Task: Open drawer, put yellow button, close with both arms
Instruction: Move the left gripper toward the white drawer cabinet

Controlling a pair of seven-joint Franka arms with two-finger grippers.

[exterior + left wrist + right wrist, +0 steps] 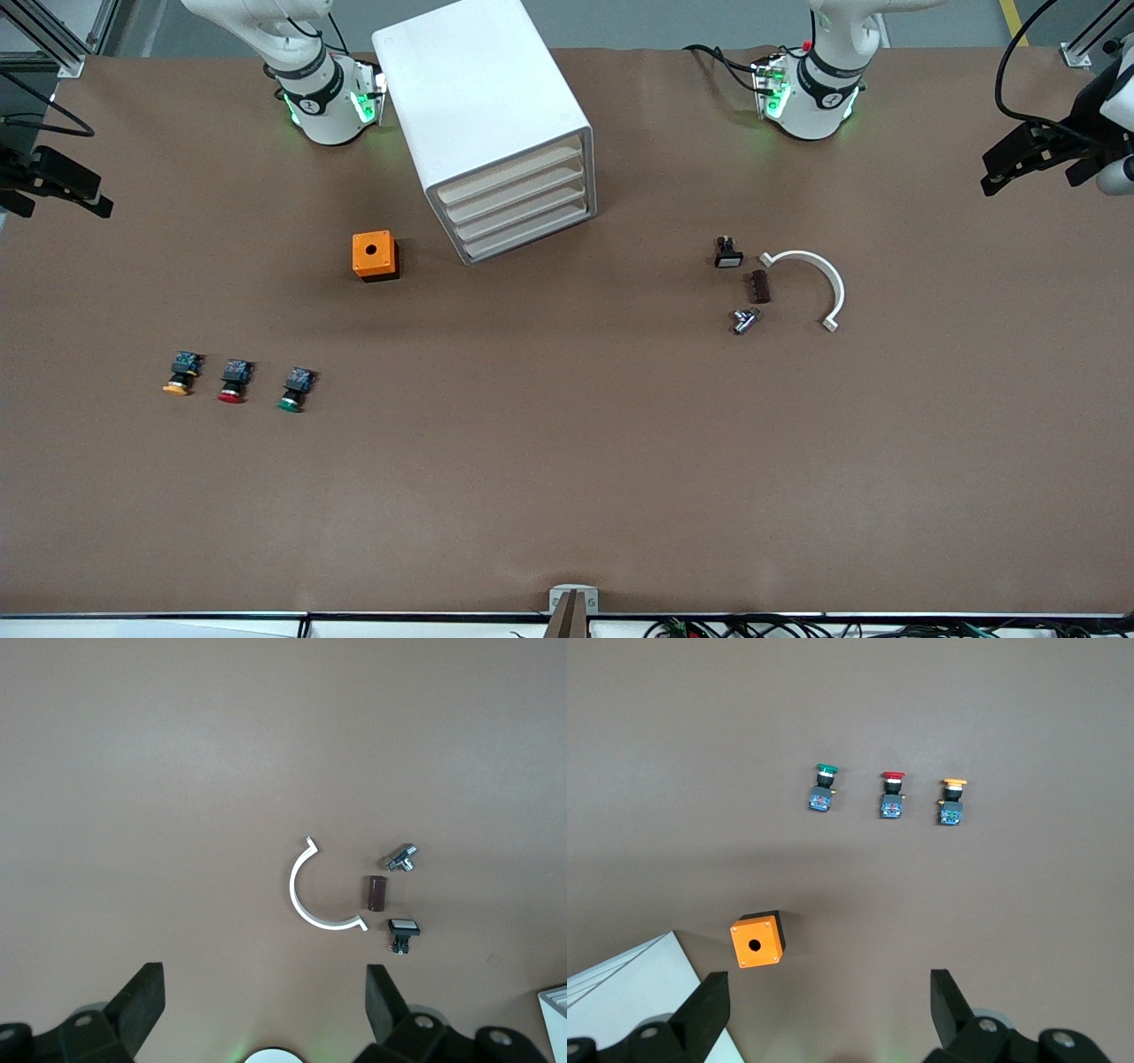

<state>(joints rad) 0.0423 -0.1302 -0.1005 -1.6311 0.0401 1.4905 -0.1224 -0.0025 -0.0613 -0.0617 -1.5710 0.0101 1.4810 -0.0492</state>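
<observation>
Left gripper [261, 1010]: fingers spread, empty, high over a white plastic arc [312, 893] and small parts. Right gripper [828, 1014]: spread, empty, high over an orange box [757, 940]. Yellow button [181, 373] lies beside the red button [234, 381], at the right arm's end. The front view shows the drawer [512, 169], shut, in the boxy white cabinet [478, 106].

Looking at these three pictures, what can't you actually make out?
- Drawer contents: shut fronts hide them, front view.
- Cabinet: cut off by the right wrist view's edge.
- Left hand and right hand: only fingertips enter each wrist view.
- Yellow button: markings too small.
</observation>
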